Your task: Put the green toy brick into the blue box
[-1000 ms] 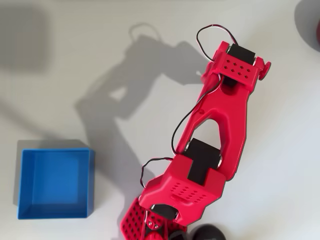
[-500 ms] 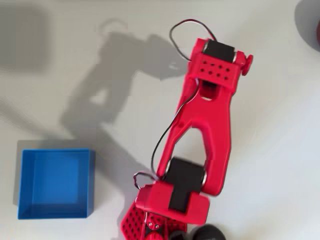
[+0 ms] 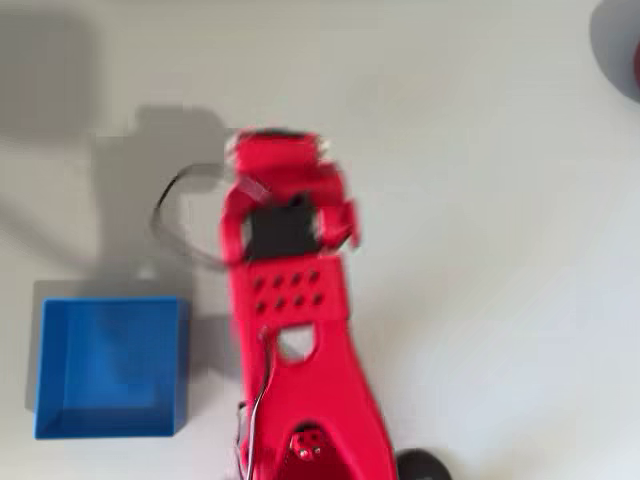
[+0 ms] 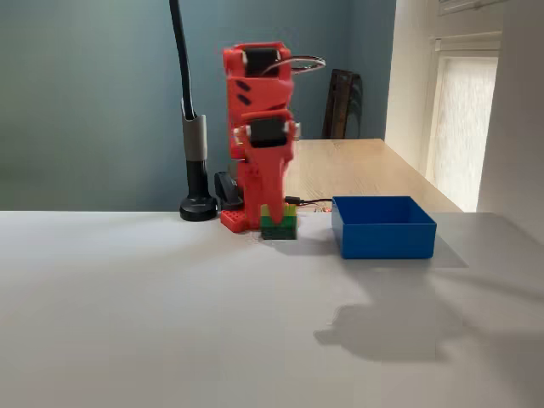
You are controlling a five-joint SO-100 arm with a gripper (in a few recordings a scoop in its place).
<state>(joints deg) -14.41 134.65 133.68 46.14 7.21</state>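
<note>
In the fixed view my red gripper (image 4: 276, 211) hangs at a slant, shut on the green toy brick (image 4: 280, 228), a lime layer on a darker green one. The brick is held clear of the white table, to the left of the blue box (image 4: 382, 228) in that view. From overhead the red arm (image 3: 285, 290) is blurred and covers whatever is under its wrist. There the blue box (image 3: 110, 420) sits just left of the arm, square and shallow, with nothing inside it.
A black pole on a round foot (image 4: 197, 206) stands beside the arm's red base (image 4: 235, 219); the foot (image 3: 420, 466) shows at the overhead view's bottom edge. A dark round object (image 3: 622, 40) sits at the top right corner. The white table (image 4: 170, 323) stretches wide in front.
In the overhead view the arm has swung from the right of the picture to the left, toward the box's side, and now stands more upright. The box has not moved.
</note>
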